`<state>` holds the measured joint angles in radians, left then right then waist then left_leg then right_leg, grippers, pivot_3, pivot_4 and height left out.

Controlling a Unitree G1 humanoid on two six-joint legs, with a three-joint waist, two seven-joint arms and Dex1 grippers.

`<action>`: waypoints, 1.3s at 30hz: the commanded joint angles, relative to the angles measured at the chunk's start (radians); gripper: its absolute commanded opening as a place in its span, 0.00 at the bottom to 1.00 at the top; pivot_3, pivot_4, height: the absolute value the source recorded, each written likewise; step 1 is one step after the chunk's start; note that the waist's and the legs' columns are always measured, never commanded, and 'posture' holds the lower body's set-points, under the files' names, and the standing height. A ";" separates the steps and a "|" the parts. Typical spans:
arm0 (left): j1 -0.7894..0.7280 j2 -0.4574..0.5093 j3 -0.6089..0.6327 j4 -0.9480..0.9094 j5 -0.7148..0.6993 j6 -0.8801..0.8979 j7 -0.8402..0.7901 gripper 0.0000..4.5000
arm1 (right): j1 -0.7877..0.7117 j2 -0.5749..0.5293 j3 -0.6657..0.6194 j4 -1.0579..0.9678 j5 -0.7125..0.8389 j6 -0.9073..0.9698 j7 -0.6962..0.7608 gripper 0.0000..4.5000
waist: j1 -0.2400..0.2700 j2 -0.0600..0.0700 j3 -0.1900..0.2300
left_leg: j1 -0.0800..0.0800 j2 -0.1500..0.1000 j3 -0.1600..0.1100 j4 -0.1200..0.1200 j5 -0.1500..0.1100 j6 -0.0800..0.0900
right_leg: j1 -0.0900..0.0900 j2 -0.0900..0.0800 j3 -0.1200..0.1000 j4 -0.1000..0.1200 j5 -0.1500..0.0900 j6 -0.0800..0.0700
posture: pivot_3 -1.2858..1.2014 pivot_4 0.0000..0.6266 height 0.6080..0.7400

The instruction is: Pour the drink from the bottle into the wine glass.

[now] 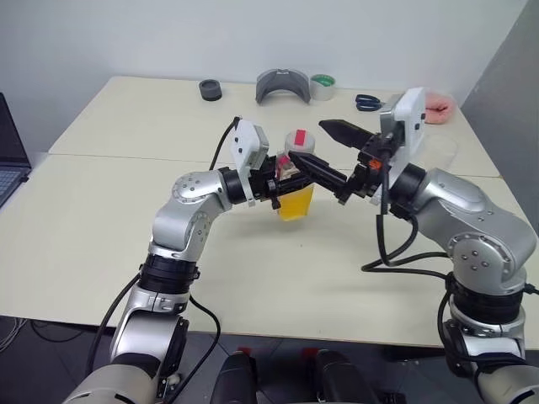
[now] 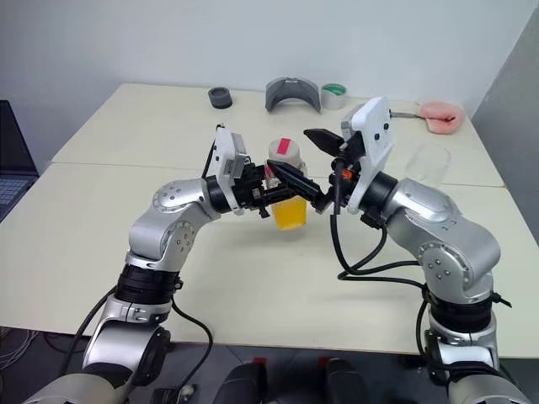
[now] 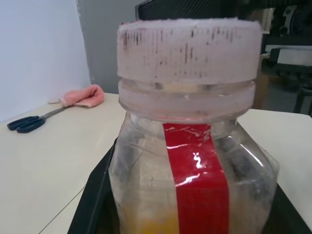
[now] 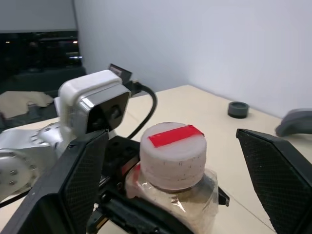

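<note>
The left gripper (image 2: 268, 195) is clamping the bottle (image 1: 296, 187) above mid-table, cap (image 4: 173, 152) on; the right gripper (image 1: 330, 151) is gaping wide around that cap. Twisting unevenly risks wrenching the bottle loose and spilling drink (image 2: 290, 212). The wine glass (image 2: 428, 164) is standing beyond, near the right edge.

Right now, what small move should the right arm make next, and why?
Probably it should close the right gripper on the cap and twist it off. The left gripper holds the bottle above the table, its cap is on, and the open right fingers stand on both sides of the cap.
</note>
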<state>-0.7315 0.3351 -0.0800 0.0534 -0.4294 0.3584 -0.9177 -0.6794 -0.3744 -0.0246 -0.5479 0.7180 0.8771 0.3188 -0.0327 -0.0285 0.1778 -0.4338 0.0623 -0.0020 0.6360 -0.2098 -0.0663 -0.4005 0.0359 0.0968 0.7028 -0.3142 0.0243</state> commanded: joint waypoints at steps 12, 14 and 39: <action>0.000 -0.020 0.008 -0.087 -0.008 -0.009 0.039 0.40 | -0.023 0.049 0.043 0.021 -0.135 -0.098 -0.040 0.99 | 0.000 0.000 0.000 | 0.000 0.000 0.000 0.000 0.000 0.000 | 0.000 0.000 0.000 0.001 0.000 0.000 | 0.52 0.24 1.00; 0.002 -0.019 0.006 -0.089 -0.007 -0.004 0.040 0.40 | -0.015 0.046 0.038 0.025 -0.144 -0.098 -0.037 0.99 | 0.000 0.000 0.000 | 0.000 0.000 0.000 0.000 0.000 0.000 | 0.000 0.000 0.000 0.001 0.000 0.000 | 0.52 0.24 1.00; -0.019 -0.021 -0.002 -0.068 -0.001 -0.010 0.033 0.40 | 0.061 -0.095 -0.096 -0.008 -0.059 -0.082 0.027 0.99 | 0.000 0.000 0.000 | 0.000 0.000 0.000 0.001 0.000 0.000 | 0.000 0.000 0.000 0.001 0.000 0.000 | 0.52 0.24 1.00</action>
<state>-0.7215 0.3187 -0.0915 0.0278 -0.4239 0.3738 -0.8756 -0.6117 -0.4569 -0.0733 -0.5461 0.6600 0.8026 0.3555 -0.0331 -0.0285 0.1778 -0.4338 0.0621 -0.0019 0.6366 -0.2099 -0.0663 -0.4008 0.0361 0.0970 0.7039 -0.3142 0.0244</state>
